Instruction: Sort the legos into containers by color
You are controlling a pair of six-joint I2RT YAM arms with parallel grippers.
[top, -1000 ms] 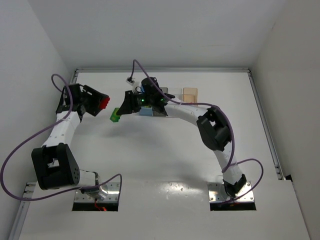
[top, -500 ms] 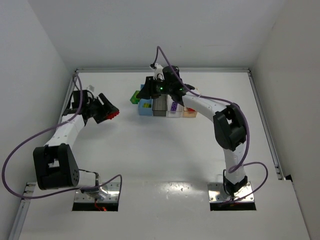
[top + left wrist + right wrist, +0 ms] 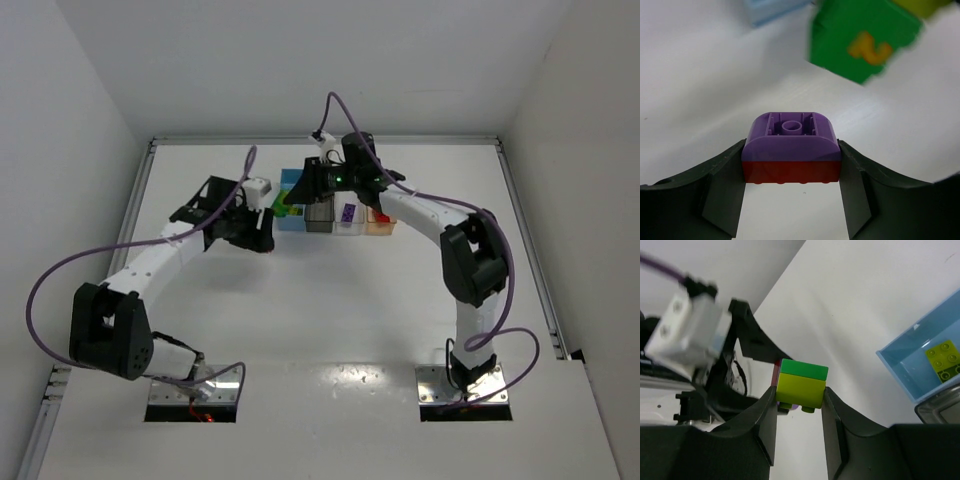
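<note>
My left gripper (image 3: pixel 791 167) is shut on a purple brick (image 3: pixel 791 140) stacked on a red brick (image 3: pixel 790 172); in the top view it (image 3: pixel 262 238) is just left of the blue bin (image 3: pixel 291 222). My right gripper (image 3: pixel 800 390) is shut on a yellow-green brick (image 3: pixel 800 389) joined to a dark green one (image 3: pixel 804 367), held at the blue bin's left side (image 3: pixel 285 206). The green brick shows a yellow mark in the left wrist view (image 3: pixel 862 42). The blue bin (image 3: pixel 920 360) holds a yellow-green brick (image 3: pixel 944 359).
The bins stand in a row at the back: blue, dark grey (image 3: pixel 320 215), clear (image 3: pixel 347 226) with a purple brick (image 3: pixel 347 212), and pale orange (image 3: pixel 379 226). The two grippers are close together beside the blue bin. Walls enclose the table on three sides.
My left arm has swung right from the table's left side to beside the blue bin, carrying its bricks. My right gripper has moved up and right to the bin with the green bricks.
</note>
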